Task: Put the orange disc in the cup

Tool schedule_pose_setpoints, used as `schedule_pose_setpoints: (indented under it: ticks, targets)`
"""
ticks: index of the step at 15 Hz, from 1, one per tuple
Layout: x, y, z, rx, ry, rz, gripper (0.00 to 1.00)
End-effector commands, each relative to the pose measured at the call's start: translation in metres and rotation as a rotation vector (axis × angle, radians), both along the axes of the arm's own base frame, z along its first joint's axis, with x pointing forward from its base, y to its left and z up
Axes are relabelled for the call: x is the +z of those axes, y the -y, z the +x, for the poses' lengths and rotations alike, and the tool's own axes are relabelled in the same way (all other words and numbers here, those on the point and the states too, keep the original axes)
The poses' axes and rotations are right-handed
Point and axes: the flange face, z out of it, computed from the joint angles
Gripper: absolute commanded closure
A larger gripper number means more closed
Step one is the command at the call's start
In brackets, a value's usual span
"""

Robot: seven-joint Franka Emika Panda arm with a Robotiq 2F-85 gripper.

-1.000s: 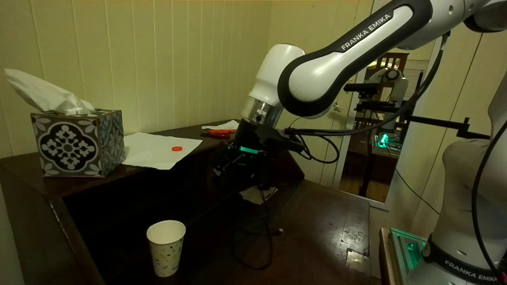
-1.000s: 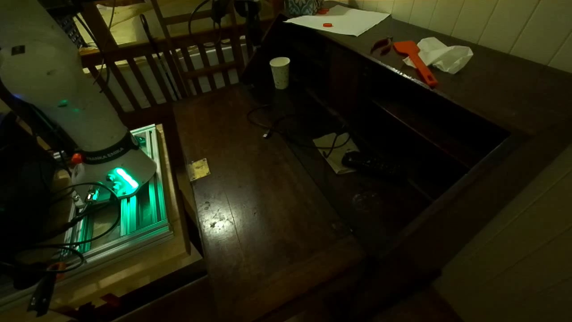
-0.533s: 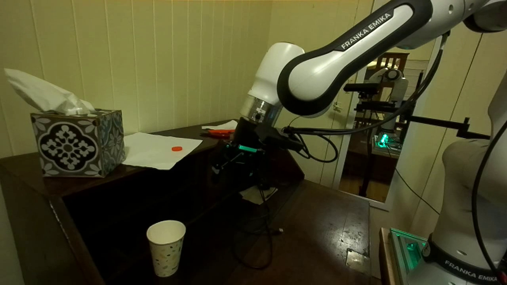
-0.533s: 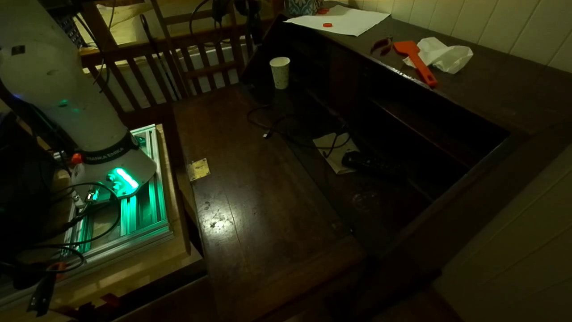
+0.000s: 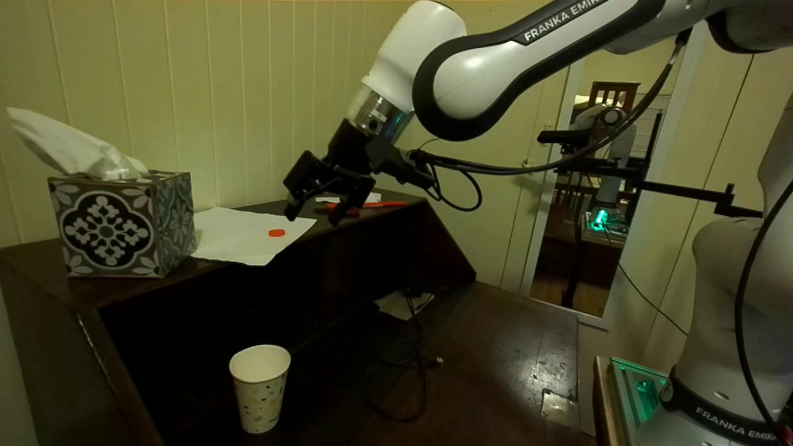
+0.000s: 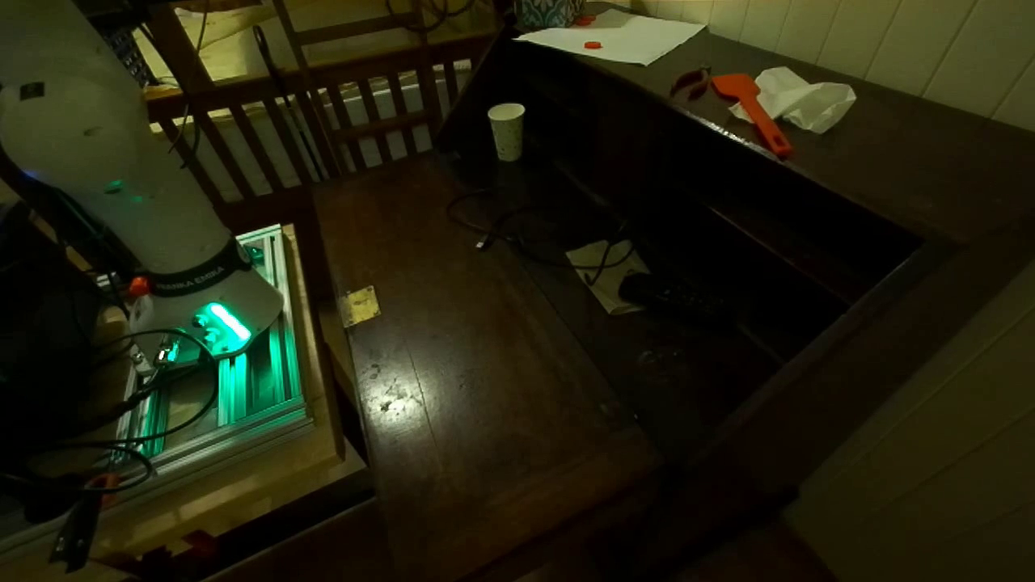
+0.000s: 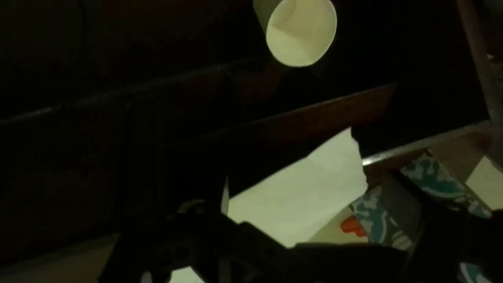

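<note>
The orange disc (image 5: 276,233) lies flat on white paper on the desk's upper ledge; it also shows in an exterior view (image 6: 593,45). The white paper cup (image 5: 259,396) stands upright on the lower desk surface, also in an exterior view (image 6: 507,137) and at the top of the wrist view (image 7: 300,37). My gripper (image 5: 313,217) is open and empty above the ledge, right of the disc and higher in that exterior view. In the wrist view my two fingers (image 7: 314,192) are wide apart. An orange-red patch (image 7: 353,226) shows there beside the tissue box; I cannot tell whether it includes the disc.
The white paper (image 5: 229,241) overhangs the ledge beside the patterned tissue box (image 5: 124,223). Another red-orange piece (image 6: 584,19) lies near the box. A red-orange scraper (image 6: 752,113) and crumpled tissue (image 6: 804,99) lie along the ledge. A black cable (image 6: 550,263) crosses the lower surface.
My gripper has risen and moved left in an exterior view, from in front of the dark cubbies to above the ledge. The disc and cup have not moved.
</note>
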Motion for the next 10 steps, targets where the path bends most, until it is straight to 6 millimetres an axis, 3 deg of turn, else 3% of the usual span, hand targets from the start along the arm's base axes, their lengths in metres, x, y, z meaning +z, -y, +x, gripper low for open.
schedule_pose_setpoints:
  ticks: [1,7,8,10]
  targets:
    - [0.015,-0.004,0.05,0.051,0.125,-0.089,0.0]
    - [0.003,0.0,0.112,0.071,0.229,-0.259,0.0]
    - [0.008,0.004,0.089,0.08,0.211,-0.235,0.0]
    - [-0.001,0.006,0.103,0.079,0.212,-0.248,0.0]
